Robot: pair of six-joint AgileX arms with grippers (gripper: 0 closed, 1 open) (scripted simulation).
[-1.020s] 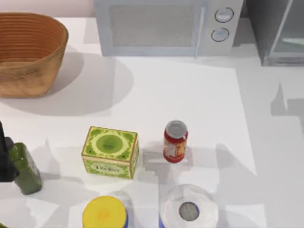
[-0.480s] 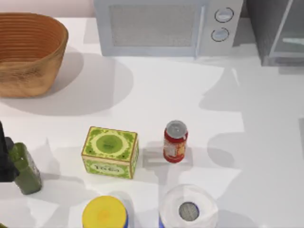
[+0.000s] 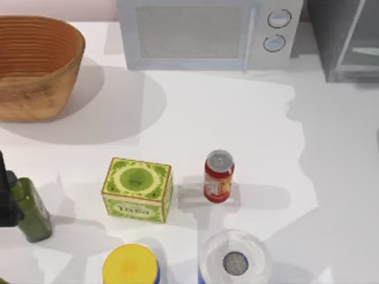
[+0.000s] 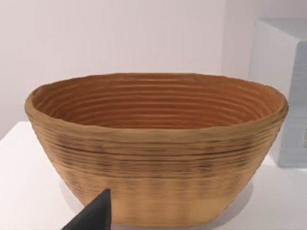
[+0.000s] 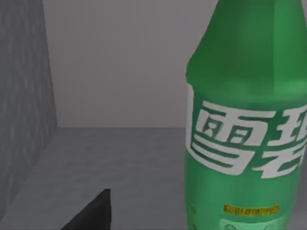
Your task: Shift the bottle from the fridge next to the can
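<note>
Bottle: the bright green translucent plastic soda bottle with a white-and-green label stands upright on the dark grey floor inside the fridge, as the right wrist view shows; its long axis runs vertical.
Fridge: the dark grey boxy appliance with a pale glassy door panel in a grey frame sits at the table's 1 o'clock corner in the top view, just beside the light grey microwave with two round dials.
Can: the small red drink can with a silver top stands near the table's middle, toward 5 o'clock, between the green-and-yellow printed box and bare table on its right.
Right gripper: one dark fingertip shows low in the right wrist view; the camera looks into the fridge cavity, with the bottle close ahead and off to one side of the line of approach, not centred. I cannot tell whether the fingers are spread or closed; nothing is seen pinched.
Left gripper: parked facing the woven brown basket at the table's 10 o'clock; one fingertip shows, and its state cannot be told.
Nearer arm: the right, judged from its view inside the fridge.
Key relation: the gripper probably needs a sideways shift to centre on the upright body before closing.
Destination: the bare spot at the can's 3 o'clock looks free.
</note>
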